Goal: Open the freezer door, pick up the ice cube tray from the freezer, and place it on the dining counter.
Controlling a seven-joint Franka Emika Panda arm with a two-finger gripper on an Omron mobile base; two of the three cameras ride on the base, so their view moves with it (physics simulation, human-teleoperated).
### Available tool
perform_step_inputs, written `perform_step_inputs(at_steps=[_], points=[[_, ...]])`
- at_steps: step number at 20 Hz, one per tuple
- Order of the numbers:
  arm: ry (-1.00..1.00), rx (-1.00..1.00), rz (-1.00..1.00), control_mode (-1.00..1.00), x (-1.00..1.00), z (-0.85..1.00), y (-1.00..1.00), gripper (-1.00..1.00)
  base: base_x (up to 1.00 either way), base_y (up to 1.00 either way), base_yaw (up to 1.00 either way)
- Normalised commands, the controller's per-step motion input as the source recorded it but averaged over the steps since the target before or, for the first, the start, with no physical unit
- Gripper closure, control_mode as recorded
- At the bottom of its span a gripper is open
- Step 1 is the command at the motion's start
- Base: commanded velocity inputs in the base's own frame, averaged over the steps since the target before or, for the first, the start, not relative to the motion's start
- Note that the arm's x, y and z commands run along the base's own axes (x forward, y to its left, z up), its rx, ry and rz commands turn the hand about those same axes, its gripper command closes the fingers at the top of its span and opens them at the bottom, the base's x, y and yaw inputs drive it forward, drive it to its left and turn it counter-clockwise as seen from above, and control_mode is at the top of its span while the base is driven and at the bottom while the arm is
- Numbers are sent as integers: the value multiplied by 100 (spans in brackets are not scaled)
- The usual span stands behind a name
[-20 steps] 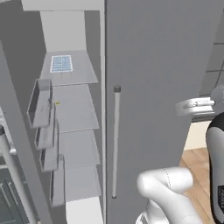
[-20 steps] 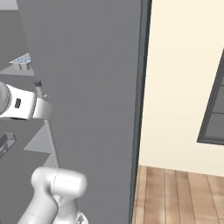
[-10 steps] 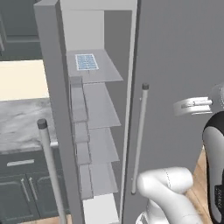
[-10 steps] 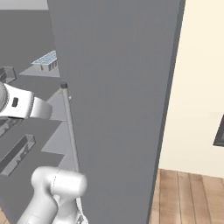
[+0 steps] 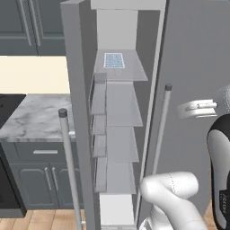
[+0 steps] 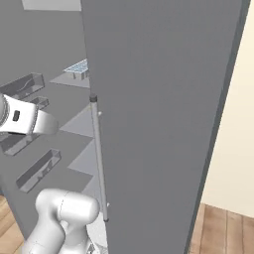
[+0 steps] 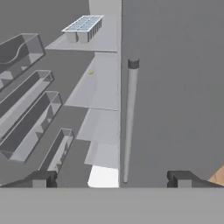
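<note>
One ice cube tray (image 7: 84, 25) seemingly beyond hand (image 7: 111, 179)

Plain grey door (image 5: 197, 67) shut; small marble counter (image 5: 31, 117) left.

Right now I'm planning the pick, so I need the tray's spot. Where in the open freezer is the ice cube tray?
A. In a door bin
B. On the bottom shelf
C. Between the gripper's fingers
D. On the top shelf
D: the ice cube tray lies flat on the highest shelf of the freezer, above the bare shelves; the gripper stands open, holding nothing.
</note>
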Motion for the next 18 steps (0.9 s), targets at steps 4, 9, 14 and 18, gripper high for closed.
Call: perform_step_inputs(at_steps=[4, 9, 14, 18], points=[[0, 0, 0, 100, 0, 0, 0, -100, 0, 45, 29], [0, 0, 0, 100, 0, 0, 0, -100, 10, 57, 6], [0, 0, 0, 100, 0, 0, 0, -100, 30, 39, 0], [0, 0, 0, 100, 0, 0, 0, -100, 38, 33, 0]])
